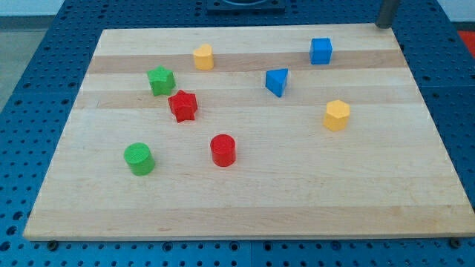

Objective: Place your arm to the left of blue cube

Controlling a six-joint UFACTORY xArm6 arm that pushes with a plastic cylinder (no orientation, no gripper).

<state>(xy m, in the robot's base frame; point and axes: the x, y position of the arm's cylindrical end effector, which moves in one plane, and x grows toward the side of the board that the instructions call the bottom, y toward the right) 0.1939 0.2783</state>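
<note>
The blue cube (320, 51) sits near the view's top right of the wooden board (297, 200). My tip (383, 27) shows at the view's top right, at the board's top edge. It is to the right of and above the blue cube, apart from it and touching no block. Only the rod's lowest part is in frame.
A blue triangular block (277, 81) lies below left of the cube. Also on the board are a yellow block (203, 56), a yellow hexagonal block (337, 115), a green star (160, 81), a red star (182, 106), a red cylinder (223, 150) and a green cylinder (139, 159).
</note>
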